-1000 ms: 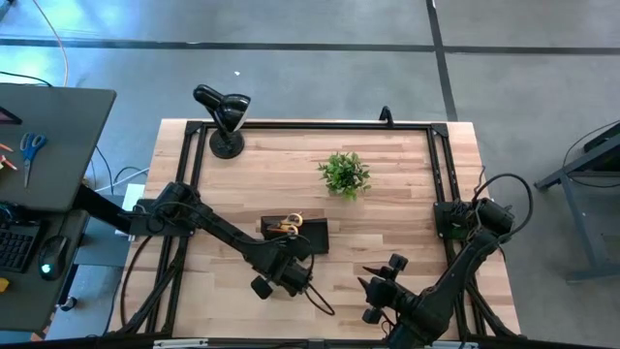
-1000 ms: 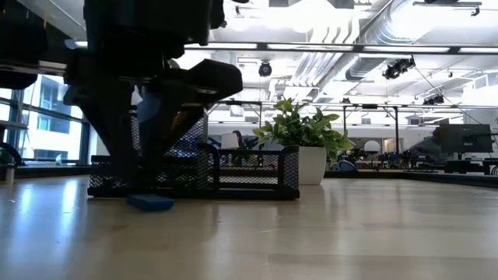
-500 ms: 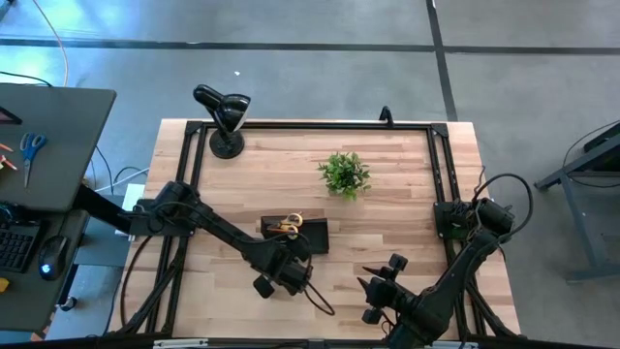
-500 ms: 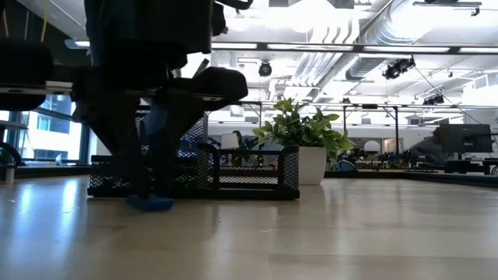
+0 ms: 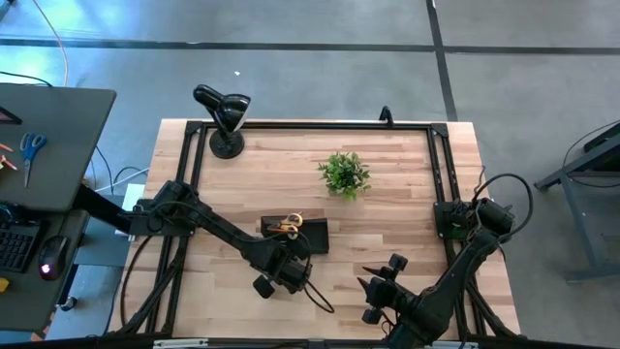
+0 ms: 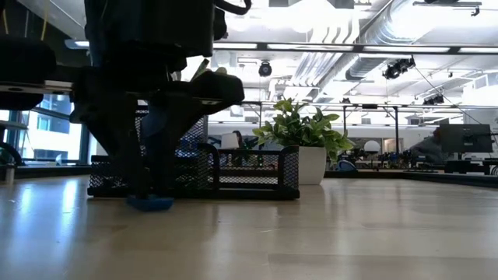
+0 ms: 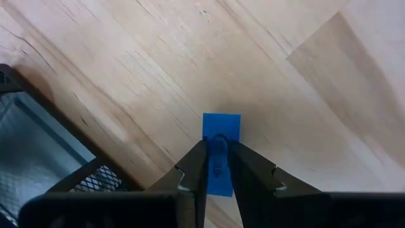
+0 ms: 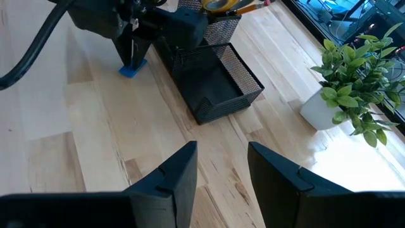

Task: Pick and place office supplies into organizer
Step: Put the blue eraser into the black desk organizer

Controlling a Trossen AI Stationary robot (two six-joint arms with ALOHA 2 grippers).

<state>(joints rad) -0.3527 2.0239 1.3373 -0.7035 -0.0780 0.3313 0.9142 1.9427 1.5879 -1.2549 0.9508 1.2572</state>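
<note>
Left gripper [image 7: 218,170] lowered over blue eraser [image 7: 221,152] on the desk [image 5: 387,223], just beside the organizer [image 5: 312,236] on its near side. Jaws clenched on the eraser, one finger on each long side. Eraser long axis in line with the jaw gap, running forward from the jaws; piece flat on the desk, apparently not lifted yet. Left arm far nearer the organizer than the right. Right gripper [image 8: 221,171] parked well apart from the organizer, jaws released, nothing between them. Count: one eraser, one organizer, yellow-handled scissors [image 5: 289,224] already standing inside it.
</note>
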